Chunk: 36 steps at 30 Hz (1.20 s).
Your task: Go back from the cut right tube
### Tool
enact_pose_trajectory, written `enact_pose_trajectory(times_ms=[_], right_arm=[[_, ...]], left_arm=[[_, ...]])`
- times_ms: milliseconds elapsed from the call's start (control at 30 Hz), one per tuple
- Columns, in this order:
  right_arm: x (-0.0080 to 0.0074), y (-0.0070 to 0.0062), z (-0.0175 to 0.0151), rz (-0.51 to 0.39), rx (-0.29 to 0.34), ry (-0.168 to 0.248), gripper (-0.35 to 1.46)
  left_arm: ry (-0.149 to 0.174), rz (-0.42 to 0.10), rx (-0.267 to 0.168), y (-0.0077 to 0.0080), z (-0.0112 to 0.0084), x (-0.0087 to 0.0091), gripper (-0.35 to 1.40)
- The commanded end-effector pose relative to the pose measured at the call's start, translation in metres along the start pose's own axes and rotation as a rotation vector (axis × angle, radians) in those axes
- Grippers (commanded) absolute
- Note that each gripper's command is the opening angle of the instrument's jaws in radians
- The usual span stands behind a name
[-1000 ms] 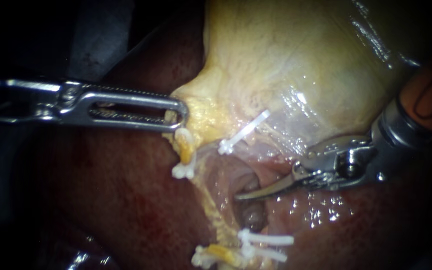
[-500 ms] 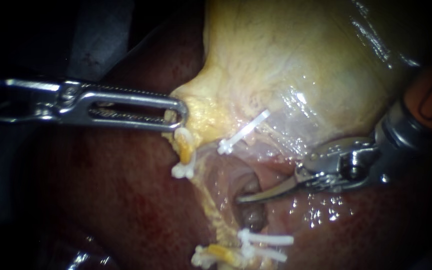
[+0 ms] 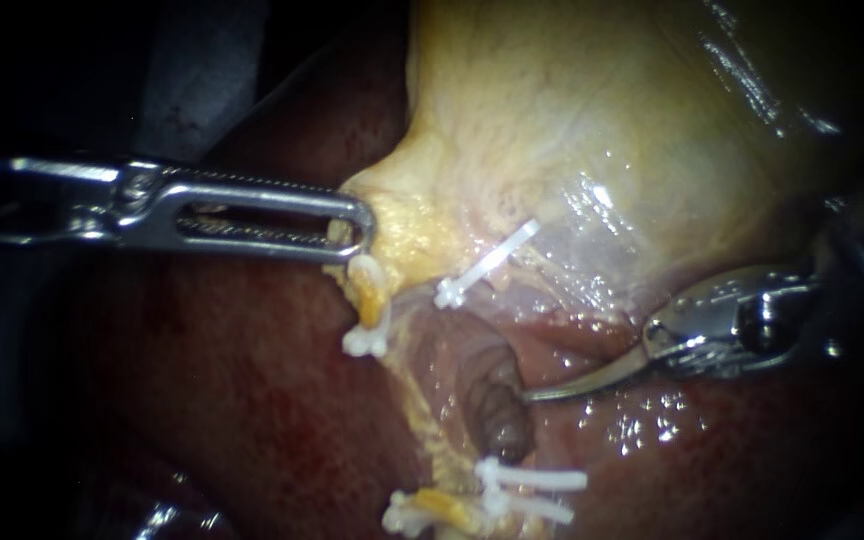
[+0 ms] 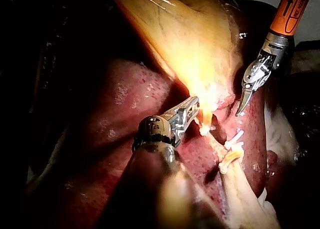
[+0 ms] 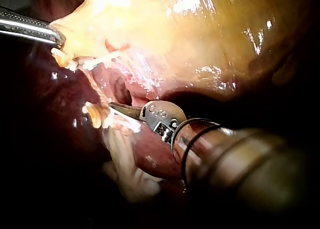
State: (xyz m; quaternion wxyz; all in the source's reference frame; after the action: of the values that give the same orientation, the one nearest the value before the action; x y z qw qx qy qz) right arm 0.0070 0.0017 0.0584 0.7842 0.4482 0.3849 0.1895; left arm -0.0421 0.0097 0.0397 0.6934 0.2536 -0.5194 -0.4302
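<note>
Over the liver, right instrument; blades together.

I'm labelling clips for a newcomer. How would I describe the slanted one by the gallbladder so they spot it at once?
Find the pale yellow gallbladder filling the upper view. At its lower edge, above the pink hollow, lies the slanted clip. It alone runs diagonally; another clip caps a yellow stub, a clip pair lies level below.

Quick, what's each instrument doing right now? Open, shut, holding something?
Left instrument: shut on the edge of the gallbladder.
Right instrument: shut, holding nothing.
</note>
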Motion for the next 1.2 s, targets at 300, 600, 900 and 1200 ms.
enact_pose_trajectory(times_ms=[300, 600, 900, 1200], right_arm=[[0.0009, -0.0009, -0.0055, -0.077, -0.048, 0.031, -0.35], [0.0018, -0.0022, -0.0105, -0.135, -0.088, 0.07, -0.35], [0.0021, -0.0023, -0.0116, -0.224, -0.105, 0.076, -0.35], [0.0029, -0.0021, -0.011, -0.346, -0.158, 0.101, -0.35]], left_arm=[[0.0, 0.0, 0.0, 0.0, 0.0, 0.0, -0.35], [0.0, 0.0, 0.0, 0.0001, 0.0, 0.0, -0.35], [0.0, 0.0, 0.0, 0.0001, 0.0, 0.0, -0.35], [0.0, 0.0, 0.0, 0.0001, 0.0, 0.0, -0.35]])
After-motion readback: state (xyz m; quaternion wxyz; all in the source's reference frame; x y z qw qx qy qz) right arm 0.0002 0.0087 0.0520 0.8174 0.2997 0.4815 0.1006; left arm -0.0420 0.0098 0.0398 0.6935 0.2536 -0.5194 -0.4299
